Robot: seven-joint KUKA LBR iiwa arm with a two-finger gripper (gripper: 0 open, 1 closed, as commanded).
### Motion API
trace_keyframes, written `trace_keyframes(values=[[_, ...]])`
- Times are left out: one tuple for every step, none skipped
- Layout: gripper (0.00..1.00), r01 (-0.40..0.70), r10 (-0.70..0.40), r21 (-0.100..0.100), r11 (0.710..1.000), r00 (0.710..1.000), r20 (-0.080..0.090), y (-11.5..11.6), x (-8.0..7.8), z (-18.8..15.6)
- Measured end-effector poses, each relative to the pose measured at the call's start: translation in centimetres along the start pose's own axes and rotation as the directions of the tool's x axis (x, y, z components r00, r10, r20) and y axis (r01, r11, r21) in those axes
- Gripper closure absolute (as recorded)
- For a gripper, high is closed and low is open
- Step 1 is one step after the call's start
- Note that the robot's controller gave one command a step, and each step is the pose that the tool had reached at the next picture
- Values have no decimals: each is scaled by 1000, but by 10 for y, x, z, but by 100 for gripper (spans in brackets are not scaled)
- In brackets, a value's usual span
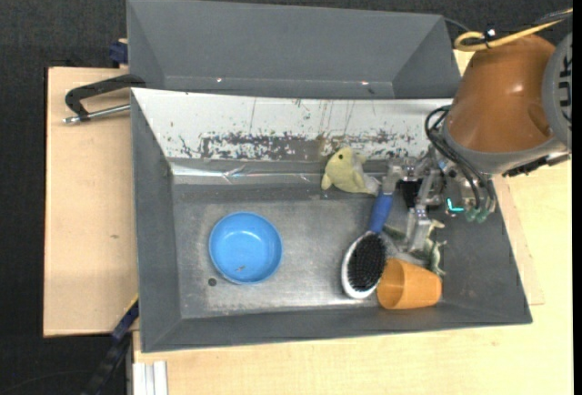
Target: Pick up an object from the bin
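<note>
a grey metal bin [273, 47] holds five loose things, well spread on its floor. the hairbrush [364, 264] lies in the right half of the floor, its oval head with black bristles and a white rim toward the front wall and its blue handle slanting away toward the back wall.

the arm comes in from the right of the hairbrush, its wrist under an orange cover [505, 102] that sits above the bin's right rim, with dark cables [446, 152] looping below the cover. the jaws hang low in the bin just to the right of the hairbrush's blue handle, close beside it; whether they touch it cannot be told. the metal parts there are too cluttered to read, so i cannot tell whether the jaws stand wide or narrow, nor whether anything is between them.

an orange cup [409, 286] lies on its side just to the right of the hairbrush's head, touching or nearly touching it, its mouth turned toward the brush; it is on the front-wall side of the jaws. a yellow soft toy [344, 171] rests beyond the tip of the hairbrush's handle, against the foot of the back wall. a blue bowl [244, 247] sits upright well to the left of the hairbrush's head, apart from everything else.
</note>
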State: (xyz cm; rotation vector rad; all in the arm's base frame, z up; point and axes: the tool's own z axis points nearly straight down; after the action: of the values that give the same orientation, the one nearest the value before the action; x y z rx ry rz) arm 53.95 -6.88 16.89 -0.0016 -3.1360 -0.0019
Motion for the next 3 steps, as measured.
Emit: trace_keyframes(values=[[0,473,-473,1,881,881,0,14,-53,97],[0,282,-282,6,959,959,13,-17,-56,66],[0,591,-591,7,807,807,11,22,-63,60]])
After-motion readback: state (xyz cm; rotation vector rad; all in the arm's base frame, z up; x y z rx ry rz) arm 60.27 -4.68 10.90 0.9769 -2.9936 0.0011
